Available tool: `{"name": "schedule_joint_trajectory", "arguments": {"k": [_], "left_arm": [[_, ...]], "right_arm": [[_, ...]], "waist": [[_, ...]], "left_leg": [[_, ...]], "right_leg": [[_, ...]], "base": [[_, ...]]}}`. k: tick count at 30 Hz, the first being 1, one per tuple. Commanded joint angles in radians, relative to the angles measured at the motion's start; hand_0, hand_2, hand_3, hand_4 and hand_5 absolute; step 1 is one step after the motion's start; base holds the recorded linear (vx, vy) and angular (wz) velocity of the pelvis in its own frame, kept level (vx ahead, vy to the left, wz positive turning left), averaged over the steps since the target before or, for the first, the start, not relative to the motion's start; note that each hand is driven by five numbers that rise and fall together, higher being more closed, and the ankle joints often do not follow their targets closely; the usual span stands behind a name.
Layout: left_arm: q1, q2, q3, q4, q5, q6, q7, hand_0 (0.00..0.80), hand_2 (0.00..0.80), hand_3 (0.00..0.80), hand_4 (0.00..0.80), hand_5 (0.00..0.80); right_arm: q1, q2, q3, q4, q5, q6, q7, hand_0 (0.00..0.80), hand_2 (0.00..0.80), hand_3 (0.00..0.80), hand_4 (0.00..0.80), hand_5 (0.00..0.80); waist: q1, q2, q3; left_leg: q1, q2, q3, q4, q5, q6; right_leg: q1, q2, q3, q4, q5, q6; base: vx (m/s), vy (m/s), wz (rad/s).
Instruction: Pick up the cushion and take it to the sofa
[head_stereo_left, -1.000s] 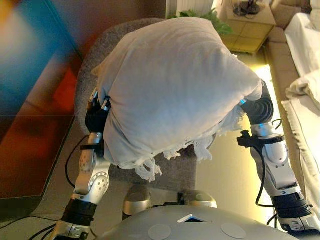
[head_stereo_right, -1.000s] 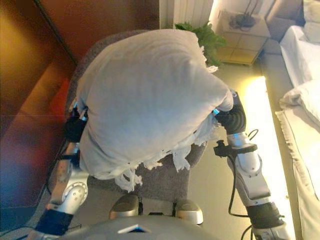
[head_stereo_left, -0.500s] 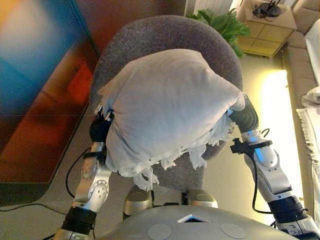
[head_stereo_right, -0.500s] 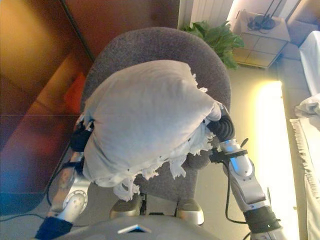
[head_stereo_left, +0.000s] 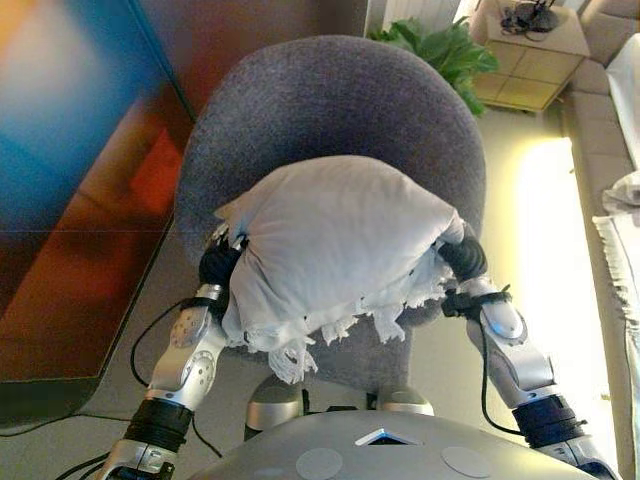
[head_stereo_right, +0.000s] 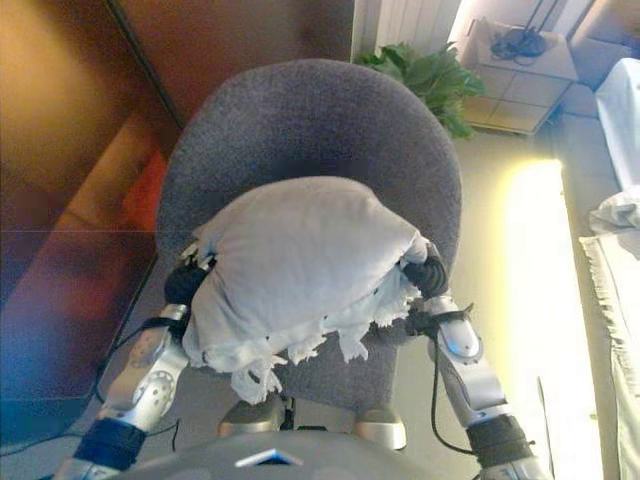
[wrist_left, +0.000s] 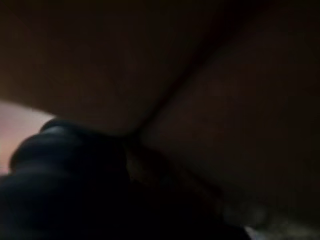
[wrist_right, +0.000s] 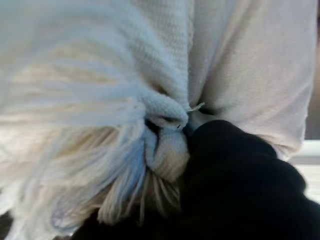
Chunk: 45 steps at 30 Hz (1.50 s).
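A white cushion (head_stereo_left: 335, 250) with a tasselled fringe is held between my two hands, over the seat of a round grey armchair (head_stereo_left: 330, 110); I cannot tell whether it touches. My left hand (head_stereo_left: 218, 265) presses against its left side and my right hand (head_stereo_left: 462, 258) against its right side. The dark wrist covers and the silver fingertips of my left hand show. The right wrist view shows the cushion's cloth and fringe (wrist_right: 75, 150) tight against the dark cover (wrist_right: 240, 185). The left wrist view is dark.
A green plant (head_stereo_left: 440, 45) and a small side table (head_stereo_left: 530, 50) stand beyond the armchair at the back right. White upholstery with a fringed throw (head_stereo_left: 622, 200) lies along the right edge. A dark wall panel (head_stereo_left: 70, 150) runs along the left.
Both arms have come down with the cushion, from close under the camera to lower over the armchair's seat. The camera has also shifted.
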Motion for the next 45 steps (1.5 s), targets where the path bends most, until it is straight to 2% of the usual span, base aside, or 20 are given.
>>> {"name": "schedule_joint_trajectory", "arguments": {"k": [1, 6, 9, 12, 18, 26, 34, 38, 45], "left_arm": [[-0.183, -0.048, -0.065, -0.010, 0.038, 0.012, -0.034, 0.800, 0.800, 0.800, 0.800, 0.800], [-0.224, -0.070, -0.104, 0.108, 0.021, 0.180, -0.013, 0.800, 0.800, 0.800, 0.800, 0.800], [-0.235, -0.078, -0.117, 0.170, 0.015, 0.231, -0.009, 0.800, 0.800, 0.800, 0.800, 0.800], [-0.242, -0.079, -0.118, 0.205, 0.017, 0.269, -0.012, 0.800, 0.800, 0.800, 0.800, 0.800], [-0.286, -0.106, -0.145, 0.302, 0.031, 0.315, 0.013, 0.800, 0.800, 0.800, 0.800, 0.800], [-0.365, -0.144, -0.139, 0.423, 0.060, 0.358, 0.040, 0.800, 0.800, 0.800, 0.800, 0.800], [-0.489, -0.175, -0.151, 0.574, 0.046, 0.412, 0.069, 0.800, 0.800, 0.800, 0.800, 0.800], [-0.632, -0.179, -0.155, 0.718, 0.004, 0.417, 0.093, 0.800, 0.800, 0.800, 0.800, 0.800], [-0.823, -0.183, -0.121, 0.910, -0.148, 0.440, 0.100, 0.800, 0.800, 0.800, 0.800, 0.800]], "right_arm": [[-0.101, 0.029, 0.082, -0.058, 0.028, 0.004, -0.002, 0.800, 0.800, 0.800, 0.800, 0.800], [-0.135, 0.039, 0.097, 0.014, 0.072, 0.089, -0.019, 0.800, 0.800, 0.800, 0.800, 0.800], [-0.149, 0.037, 0.106, 0.055, 0.080, 0.161, -0.015, 0.800, 0.800, 0.800, 0.800, 0.800], [-0.156, 0.029, 0.109, 0.090, 0.114, 0.233, 0.009, 0.800, 0.800, 0.800, 0.800, 0.800], [-0.194, 0.033, 0.125, 0.219, 0.169, 0.330, 0.020, 0.800, 0.800, 0.800, 0.800, 0.800], [-0.301, 0.043, 0.122, 0.396, 0.174, 0.428, 0.006, 0.800, 0.800, 0.800, 0.800, 0.800], [-0.456, 0.040, 0.145, 0.550, 0.232, 0.484, 0.014, 0.800, 0.800, 0.800, 0.800, 0.800], [-0.656, 0.038, 0.166, 0.736, 0.273, 0.536, 0.046, 0.800, 0.800, 0.800, 0.800, 0.800], [-0.867, 0.045, 0.191, 0.946, 0.255, 0.521, 0.146, 0.800, 0.800, 0.800, 0.800, 0.800]], "waist": [[-0.001, -0.001, -0.006], [-0.010, 0.004, -0.002], [-0.012, 0.008, -0.004], [-0.013, 0.008, -0.011], [-0.001, 0.003, -0.018], [0.020, -0.013, -0.010], [0.033, -0.019, 0.004], [0.033, -0.016, 0.011], [0.024, -0.008, 0.023]], "left_leg": [[0.056, 0.033, 0.013, 0.008, -0.086, 0.021], [0.058, 0.038, 0.021, 0.004, -0.086, 0.017], [0.068, 0.044, 0.024, 0.004, -0.089, 0.013], [0.082, 0.048, 0.028, 0.004, -0.092, 0.010], [0.097, 0.057, 0.021, 0.004, -0.092, 0.000], [0.103, 0.066, 0.006, 0.004, -0.085, -0.013], [0.095, 0.071, -0.010, 0.005, -0.079, -0.023], [0.098, 0.070, -0.019, 0.004, -0.077, -0.030], [0.079, 0.070, -0.025, 0.004, -0.082, -0.038]], "right_leg": [[-0.041, -0.047, -0.009, 0.004, 0.082, 0.020], [-0.039, -0.047, -0.003, -0.009, 0.087, 0.022], [-0.033, -0.046, -0.002, -0.009, 0.083, 0.022], [-0.023, -0.044, -0.004, -0.009, 0.078, 0.021], [-0.004, -0.040, -0.011, -0.009, 0.070, 0.018], [0.008, -0.037, -0.020, -0.009, 0.070, 0.017], [0.001, -0.033, -0.024, -0.009, 0.075, 0.015], [-0.001, -0.029, -0.019, -0.009, 0.078, 0.012], [-0.023, -0.031, -0.018, -0.009, 0.072, 0.008]], "base": [[0.022, -0.008, -0.06], [0.017, -0.014, -0.12], [0.045, -0.015, -0.04], [0.076, -0.012, -0.01], [0.066, -0.011, -0.01], [0.040, -0.015, 0.01], [0.014, -0.003, 0.05], [0.017, 0.015, 0.06], [-0.049, 0.018, 0.01]]}}
